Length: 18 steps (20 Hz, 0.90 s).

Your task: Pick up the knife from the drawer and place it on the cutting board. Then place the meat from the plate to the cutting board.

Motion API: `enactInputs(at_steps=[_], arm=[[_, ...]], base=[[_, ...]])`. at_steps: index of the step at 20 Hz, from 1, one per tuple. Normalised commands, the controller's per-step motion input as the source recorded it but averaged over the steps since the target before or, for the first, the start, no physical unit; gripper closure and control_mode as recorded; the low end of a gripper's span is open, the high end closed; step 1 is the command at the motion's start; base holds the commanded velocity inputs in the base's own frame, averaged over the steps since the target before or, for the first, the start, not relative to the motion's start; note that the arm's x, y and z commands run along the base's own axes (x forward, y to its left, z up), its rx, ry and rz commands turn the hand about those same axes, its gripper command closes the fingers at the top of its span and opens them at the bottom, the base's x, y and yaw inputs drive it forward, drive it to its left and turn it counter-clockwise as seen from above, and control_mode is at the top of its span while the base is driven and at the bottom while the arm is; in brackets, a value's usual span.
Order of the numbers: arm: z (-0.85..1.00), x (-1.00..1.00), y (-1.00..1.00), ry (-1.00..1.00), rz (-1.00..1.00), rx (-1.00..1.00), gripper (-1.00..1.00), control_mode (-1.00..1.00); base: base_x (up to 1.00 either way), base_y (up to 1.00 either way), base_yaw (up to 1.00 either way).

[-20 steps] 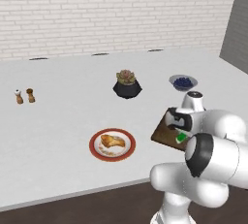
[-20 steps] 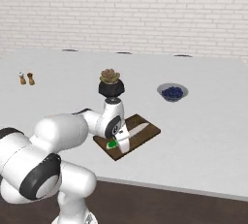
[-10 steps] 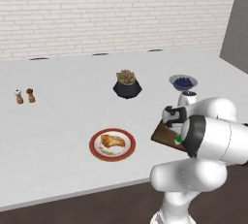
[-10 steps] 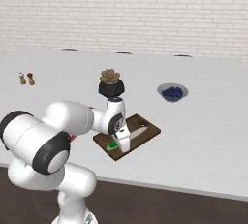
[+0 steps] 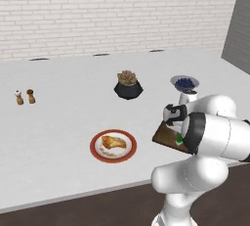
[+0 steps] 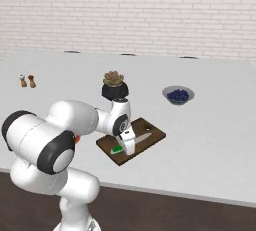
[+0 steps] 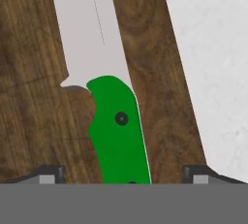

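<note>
The knife [image 7: 121, 131], with a green handle and pale blade, lies flat on the dark wooden cutting board [image 7: 29, 111]. My gripper [image 7: 122, 173] hovers just above the handle, open, with a fingertip [image 7: 48, 173] on each side and clear gaps between. From the right base view the gripper [image 6: 129, 147] stands over the near end of the cutting board [image 6: 152, 136], beside the knife's green handle [image 6: 118, 149]. The meat [image 5: 113, 143] rests on the red-rimmed plate [image 5: 97, 154], left of the cutting board [image 5: 163, 136]. The drawer is out of view.
A potted succulent [image 5: 128, 84] stands behind the plate and a bowl of dark berries [image 5: 184, 82] behind the board. Salt and pepper shakers [image 5: 24, 96] sit far left. The counter's front edge runs close to the board and plate.
The arm's elbow and upper links have swung round while the hand stays over the board's near end. The knife has shifted a little on the board.
</note>
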Motion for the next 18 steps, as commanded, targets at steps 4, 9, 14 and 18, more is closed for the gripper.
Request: enactInputs(at_steps=[4, 9, 14, 18], arm=[[0.08, 0.0, 0.0, 0.0, 0.0, 0.0, -1.0, -1.0], [0.82, -0.07, 0.29, -0.08, 0.17, -0.1, -1.0, -1.0], [1.0, -0.01, 0.64, 0.0, 0.41, -0.08, -1.0, -1.0], [0.8, -0.01, 0.81, 0.01, 0.6, -0.01, -1.0, -1.0]], base=[[0.0, 0.0, 0.0], [0.0, 0.0, 0.0], [0.0, 0.0, 0.0], [0.0, 0.0, 0.0]])
